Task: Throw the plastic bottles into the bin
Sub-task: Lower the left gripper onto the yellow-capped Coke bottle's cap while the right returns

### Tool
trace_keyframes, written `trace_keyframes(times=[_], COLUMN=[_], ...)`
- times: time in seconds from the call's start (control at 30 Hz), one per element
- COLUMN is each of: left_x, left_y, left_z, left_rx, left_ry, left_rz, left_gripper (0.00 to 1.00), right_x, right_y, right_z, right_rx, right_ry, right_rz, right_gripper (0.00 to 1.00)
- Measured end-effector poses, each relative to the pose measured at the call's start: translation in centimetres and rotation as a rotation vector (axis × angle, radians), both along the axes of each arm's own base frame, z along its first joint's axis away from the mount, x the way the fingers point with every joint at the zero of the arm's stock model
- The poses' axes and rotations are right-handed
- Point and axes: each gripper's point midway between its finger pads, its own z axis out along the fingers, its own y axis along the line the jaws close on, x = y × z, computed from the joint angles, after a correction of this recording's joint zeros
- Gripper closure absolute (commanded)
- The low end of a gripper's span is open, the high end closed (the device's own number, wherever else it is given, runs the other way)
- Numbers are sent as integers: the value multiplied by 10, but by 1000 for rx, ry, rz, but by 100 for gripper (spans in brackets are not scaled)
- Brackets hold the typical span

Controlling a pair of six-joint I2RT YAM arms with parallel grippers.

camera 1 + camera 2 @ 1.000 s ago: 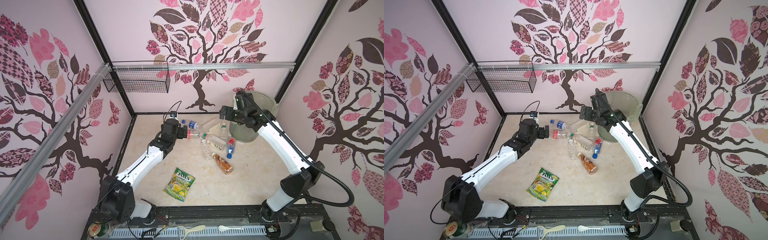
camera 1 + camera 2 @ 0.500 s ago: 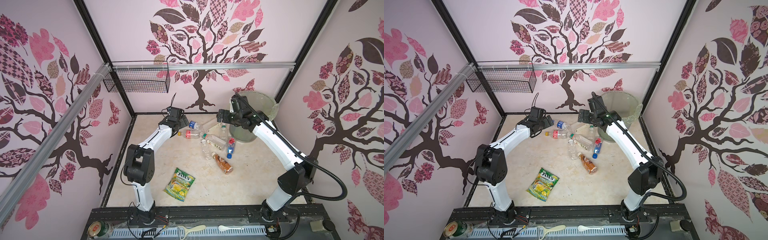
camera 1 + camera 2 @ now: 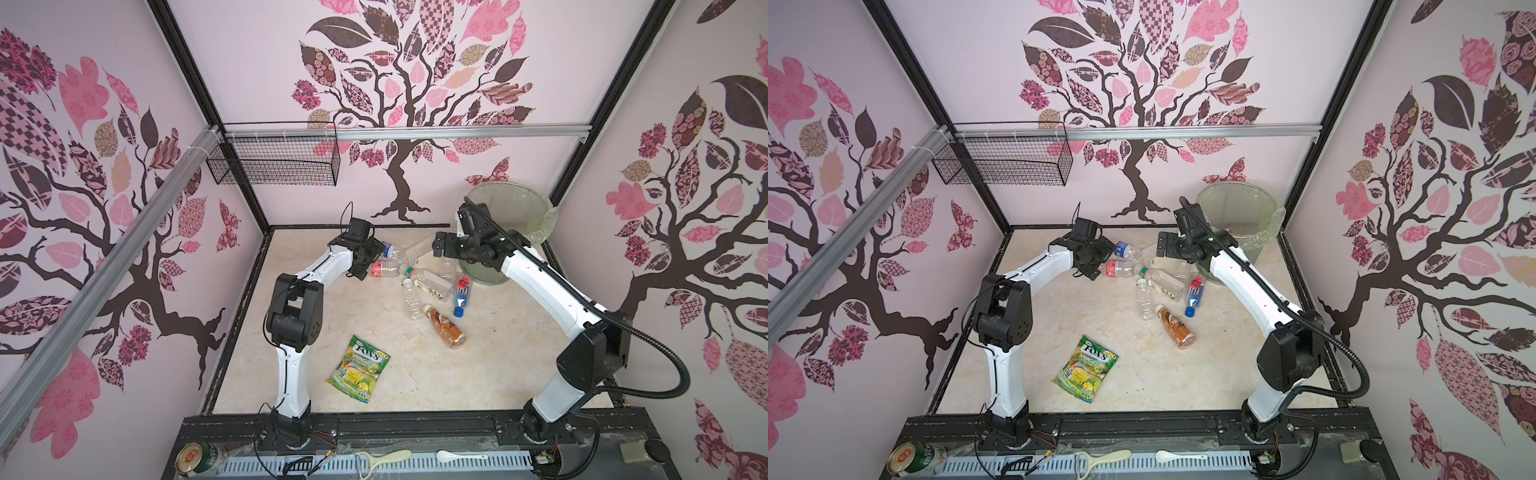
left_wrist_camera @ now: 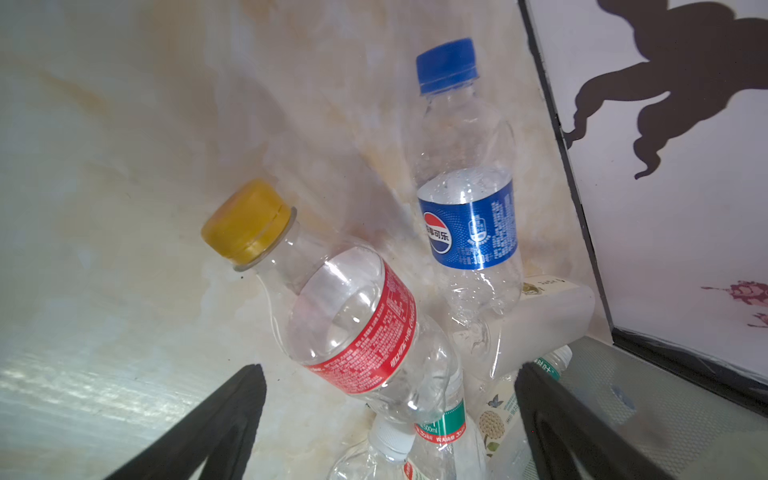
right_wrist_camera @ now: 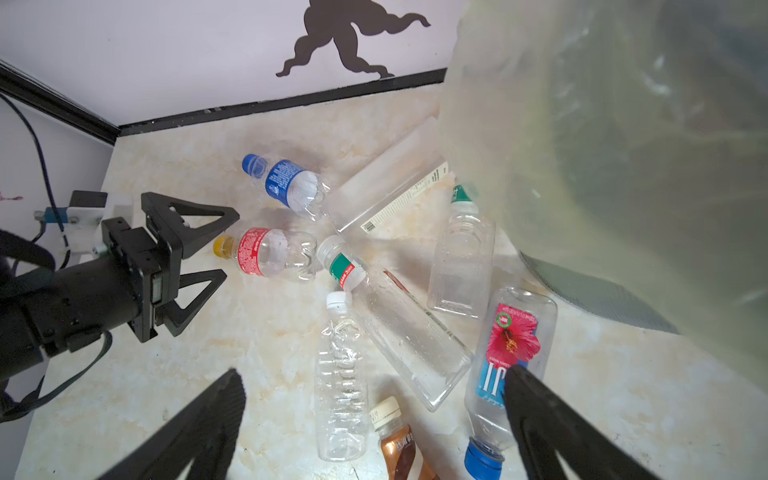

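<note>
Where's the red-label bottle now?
The red-label bottle lies back left of centre in both top views, beside the Pepsi bottle, its cap at the open left gripper.

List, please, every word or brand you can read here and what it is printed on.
"FOX'S SPRING TEA": candy bag.
"FIJI": blue-capped bottle.
"500ml": green-labelled bottle.
Pepsi logo beside Chinese characters: blue-labelled bottle.
Too small or blurred to read: print on the red-labelled bottle, the brown bottle and the can.
</note>
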Motion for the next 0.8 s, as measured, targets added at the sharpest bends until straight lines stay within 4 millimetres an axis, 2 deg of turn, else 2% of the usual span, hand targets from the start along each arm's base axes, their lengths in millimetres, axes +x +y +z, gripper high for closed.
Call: trace_keyframes(times=[0.1, 0.27, 0.37, 0.43, 0.57, 0.8], left_x=[0, 4, 6, 6, 3, -7], left_y=[-3, -6, -6, -4, 7, 27], left_z=[-9, -16, -22, -25, -30, -37], left_rx=[-31, -53, -55, -55, -45, -20], left_ry=[45, 97, 127, 146, 187, 250], left_rz=[28, 50, 63, 65, 81, 111], left_gripper=[2, 4, 14, 15, 16, 20], right_x=[-3, -6, -9, -10, -13, -13], right_y=[-1, -3, -6, -8, -10, -11], right_z=[0, 11, 21, 27, 37, 40], right_rx=[0, 2, 2, 4, 11, 12], right_ry=[0, -26, -48, -63, -85, -87], right_rz=[1, 6, 5, 3, -2, -5], right_gripper=[0, 0, 0, 1, 0, 0])
